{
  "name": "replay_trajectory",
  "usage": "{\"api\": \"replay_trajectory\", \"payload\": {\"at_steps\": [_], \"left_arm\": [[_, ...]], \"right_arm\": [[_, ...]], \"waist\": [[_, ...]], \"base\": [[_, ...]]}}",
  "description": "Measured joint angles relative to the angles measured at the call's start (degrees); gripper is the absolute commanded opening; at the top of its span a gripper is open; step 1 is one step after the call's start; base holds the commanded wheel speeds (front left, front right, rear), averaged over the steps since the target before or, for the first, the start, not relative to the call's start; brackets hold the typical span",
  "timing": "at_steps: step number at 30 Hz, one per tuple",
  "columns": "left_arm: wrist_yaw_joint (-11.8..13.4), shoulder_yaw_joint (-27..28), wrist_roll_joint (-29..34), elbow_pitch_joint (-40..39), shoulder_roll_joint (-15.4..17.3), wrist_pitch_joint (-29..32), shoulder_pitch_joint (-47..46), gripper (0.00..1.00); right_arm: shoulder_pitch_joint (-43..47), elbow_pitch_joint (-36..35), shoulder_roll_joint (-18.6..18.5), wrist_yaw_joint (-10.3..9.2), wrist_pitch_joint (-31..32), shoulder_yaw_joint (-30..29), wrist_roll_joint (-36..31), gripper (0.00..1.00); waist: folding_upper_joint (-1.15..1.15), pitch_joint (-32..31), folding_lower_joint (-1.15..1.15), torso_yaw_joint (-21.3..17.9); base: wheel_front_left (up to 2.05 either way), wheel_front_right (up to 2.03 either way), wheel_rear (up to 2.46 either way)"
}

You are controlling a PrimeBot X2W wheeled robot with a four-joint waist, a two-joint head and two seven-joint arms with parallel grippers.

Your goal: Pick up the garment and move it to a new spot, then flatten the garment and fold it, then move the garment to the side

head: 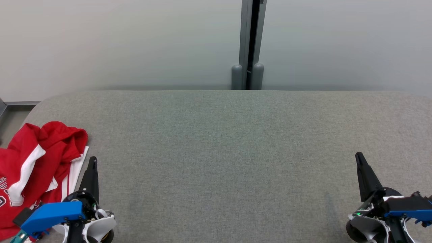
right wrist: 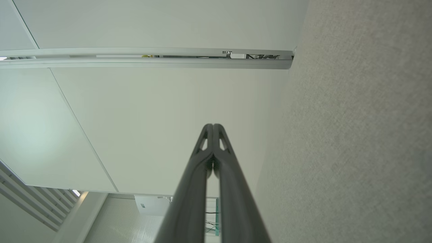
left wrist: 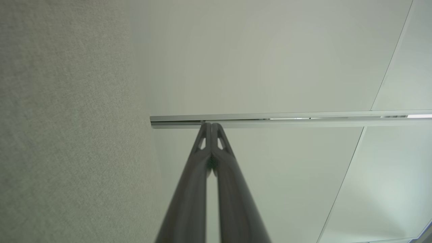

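A crumpled red garment (head: 37, 162) with white stripes and white lettering lies at the left end of the grey table (head: 222, 152), partly past the head view's left edge. My left gripper (head: 92, 160) stands just to its right, shut and empty, fingers pointing toward the far wall. At the lower right my right gripper (head: 359, 156) is shut too, holding nothing, far from the garment. In the left wrist view the left gripper (left wrist: 211, 125) has its tips pressed together. The right gripper (right wrist: 213, 126) looks the same in the right wrist view.
A pale partition wall with a grey vertical post (head: 249, 44) runs behind the table's far edge. The table's corners are rounded. A strip of floor (head: 10, 121) shows past the left end.
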Motion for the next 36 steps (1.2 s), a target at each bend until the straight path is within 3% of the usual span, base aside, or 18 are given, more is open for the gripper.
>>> {"api": "replay_trajectory", "payload": {"at_steps": [36], "left_arm": [[0.0,0.0,0.0,0.0,0.0,0.0,0.0,0.0]], "right_arm": [[0.0,0.0,0.0,0.0,0.0,0.0,0.0,0.0]], "waist": [[0.0,0.0,0.0,0.0]], "base": [[0.0,0.0,0.0]]}}
